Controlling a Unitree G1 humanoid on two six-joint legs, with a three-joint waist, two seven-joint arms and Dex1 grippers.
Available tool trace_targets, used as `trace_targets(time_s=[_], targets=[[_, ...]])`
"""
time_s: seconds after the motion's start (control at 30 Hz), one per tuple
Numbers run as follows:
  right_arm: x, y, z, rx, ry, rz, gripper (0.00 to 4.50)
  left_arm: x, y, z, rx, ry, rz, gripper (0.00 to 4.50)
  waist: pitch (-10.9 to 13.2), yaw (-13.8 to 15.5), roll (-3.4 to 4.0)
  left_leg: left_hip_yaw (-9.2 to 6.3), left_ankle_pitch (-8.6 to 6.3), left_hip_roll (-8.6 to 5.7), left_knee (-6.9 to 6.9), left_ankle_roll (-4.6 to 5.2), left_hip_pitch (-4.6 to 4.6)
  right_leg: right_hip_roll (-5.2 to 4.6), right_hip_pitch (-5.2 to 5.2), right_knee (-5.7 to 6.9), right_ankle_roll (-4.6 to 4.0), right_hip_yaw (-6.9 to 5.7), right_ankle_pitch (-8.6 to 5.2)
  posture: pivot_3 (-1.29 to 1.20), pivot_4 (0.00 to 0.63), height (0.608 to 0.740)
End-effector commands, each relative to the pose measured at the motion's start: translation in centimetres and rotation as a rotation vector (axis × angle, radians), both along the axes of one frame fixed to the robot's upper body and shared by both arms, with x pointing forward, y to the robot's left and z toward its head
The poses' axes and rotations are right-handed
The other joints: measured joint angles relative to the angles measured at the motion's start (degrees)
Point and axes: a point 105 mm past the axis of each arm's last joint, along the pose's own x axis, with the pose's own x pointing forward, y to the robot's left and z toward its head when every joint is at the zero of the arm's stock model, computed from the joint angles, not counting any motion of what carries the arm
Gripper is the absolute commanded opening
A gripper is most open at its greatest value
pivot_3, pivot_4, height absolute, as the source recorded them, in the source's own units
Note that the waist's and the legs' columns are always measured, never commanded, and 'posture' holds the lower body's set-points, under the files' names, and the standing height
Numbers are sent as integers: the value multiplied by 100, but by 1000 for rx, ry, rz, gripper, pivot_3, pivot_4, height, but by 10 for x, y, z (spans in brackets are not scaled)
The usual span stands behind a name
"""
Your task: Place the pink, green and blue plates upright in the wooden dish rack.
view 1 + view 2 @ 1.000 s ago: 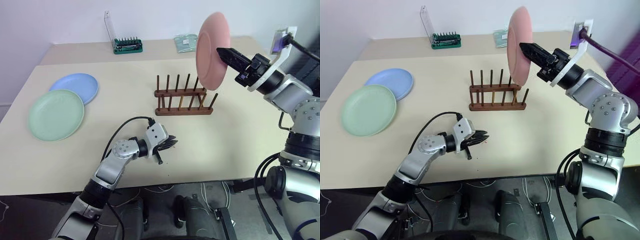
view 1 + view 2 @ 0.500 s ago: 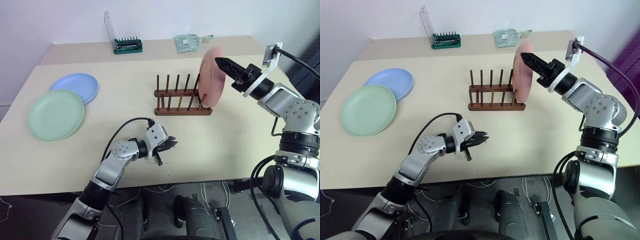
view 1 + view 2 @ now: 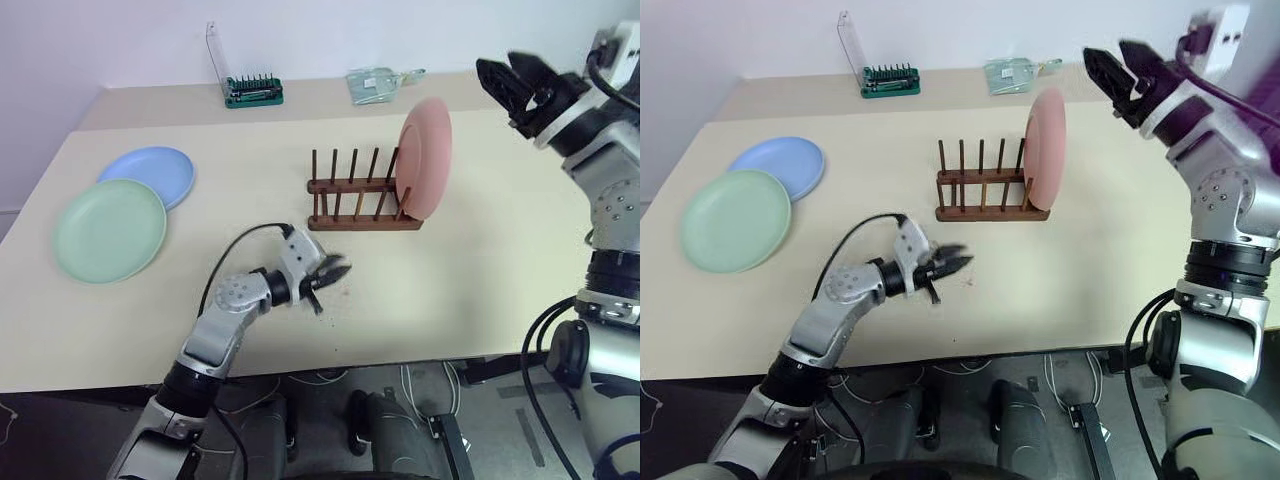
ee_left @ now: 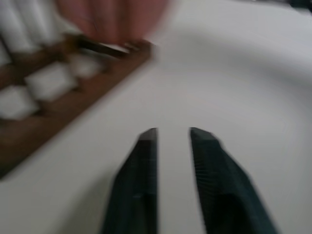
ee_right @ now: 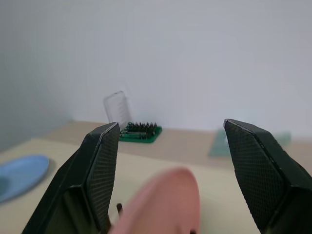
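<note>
Pink plate (image 3: pixel 424 158) stands in rack (image 3: pixel 362 205). Right fingers (image 3: pixel 520 78) wide open, empty. Left fingers (image 4: pixel 146 161) slightly apart, empty. Next: green plate (image 3: pixel 108 229), left of frame.

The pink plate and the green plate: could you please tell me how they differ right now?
The pink plate stands upright on edge at the right end of the wooden dish rack; the green plate lies flat on the table, far to the left. The pink plate touches no other plate; the green plate lies against the blue plate and seems to overlap its edge. The green one looks larger. Both are plain, round and rimmed, and neither is held.
</note>
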Motion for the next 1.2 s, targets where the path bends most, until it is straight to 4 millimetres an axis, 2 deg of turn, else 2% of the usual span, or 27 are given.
trace_targets(time_s=[0.03,0.1,0.13,0.2,0.3,0.4,0.47,0.57,0.67,0.8,0.9,0.97,1.03,1.2], targets=[[-34,73,-4,-247,-115,229,3485,26,57,55,-123,-150,366,2956,-2,-45,-4,-4,0,2,0,0,1,10,1,0,4,1,3,0,150,730],[-36,99,-29,-320,-95,300,3485,34,111,83,-172,-239,671,4020,-4,-74,-10,-13,0,6,0,0,4,19,7,1,3,-3,2,0,150,730],[-37,107,-36,-335,-92,320,3485,33,130,91,-192,-265,777,4437,-4,-78,-14,-13,0,7,0,0,5,20,8,1,2,-4,2,0,150,730],[-38,122,-55,-359,-70,367,3485,24,184,102,-342,-244,1038,4437,-3,-70,-15,-12,1,8,1,-1,5,15,9,3,2,-5,4,0,150,730],[-40,137,-76,-364,-36,424,3485,-7,250,97,-530,-183,1342,4437,-1,-73,-20,-7,1,3,1,-1,0,2,9,-2,0,-3,15,0,150,730],[-40,141,-83,-346,-18,445,3485,-30,277,79,-603,-91,1458,4437,7,-56,-40,-1,1,-5,4,-1,-2,-9,11,-7,3,-2,26,0,150,730],[-39,143,-84,-331,-10,459,3485,-45,292,55,-641,18,1518,4437,3,-25,-57,-7,1,-8,12,-2,-2,-11,20,-7,6,-8,28,0,150,730],[-36,143,-87,-330,-3,465,3485,-58,299,35,-712,111,1541,4437,2,40,-76,-8,1,-7,19,-3,3,-11,26,-9,9,-9,28,0,150,730],[-34,143,-92,-341,4,466,3485,-63,299,16,-700,202,1530,4437,-2,66,-89,-13,3,-5,21,-7,2,-10,27,-9,12,-14,24,0,150,730],[-34,145,-93,-339,3,462,3485,-58,292,-10,-774,361,1472,4437,-2,62,-90,-12,3,-5,21,-7,2,-11,26,-8,-1,-14,32,0,150,730],[-32,143,-94,-341,-3,445,3485,-50,289,-20,-827,417,1436,4437,-2,55,-90,-11,3,-5,21,-8,2,-9,25,-8,-1,-14,32,0,150,730],[-32,142,-94,-343,-5,432,3485,-45,288,-23,-850,439,1415,3925,-3,66,-88,-10,3,-5,20,-8,4,-8,25,-6,-1,-14,33,0,150,730],[-31,140,-94,-344,-8,420,3485,-43,288,-27,-891,468,1427,3111,-3,67,-88,-10,4,-5,20,-10,3,-8,26,-7,-2,-15,33,0,150,730],[-30,133,-95,-341,-7,388,3485,-44,289,-31,-966,467,1446,601,-3,67,-88,-11,4,-5,19,-10,3,-10,26,-8,-2,-15,33,0,150,730]])
